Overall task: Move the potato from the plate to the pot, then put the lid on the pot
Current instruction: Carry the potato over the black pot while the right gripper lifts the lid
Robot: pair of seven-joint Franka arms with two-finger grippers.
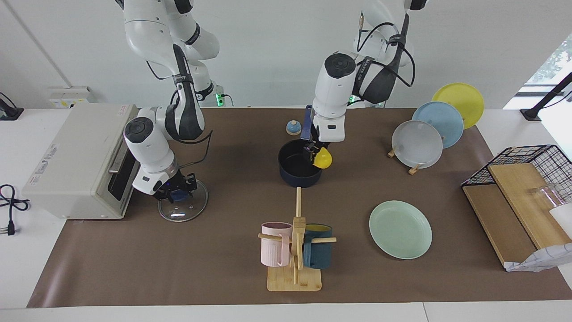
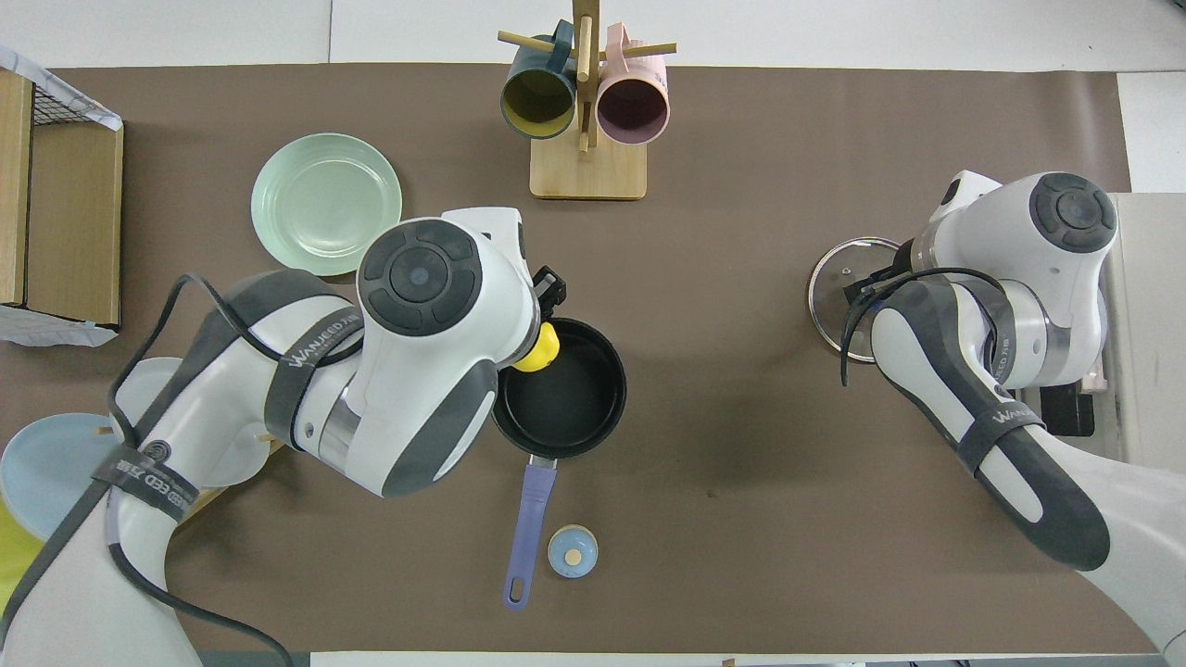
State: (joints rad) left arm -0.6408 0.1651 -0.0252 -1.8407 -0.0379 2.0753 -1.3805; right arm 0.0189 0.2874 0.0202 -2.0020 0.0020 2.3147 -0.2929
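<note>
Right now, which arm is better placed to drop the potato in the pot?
Left. Its gripper already holds the potato over the pot, at the rim toward the left arm's end. The right gripper is down at the lid, shut on the lid's knob, beside the toaster oven.
</note>
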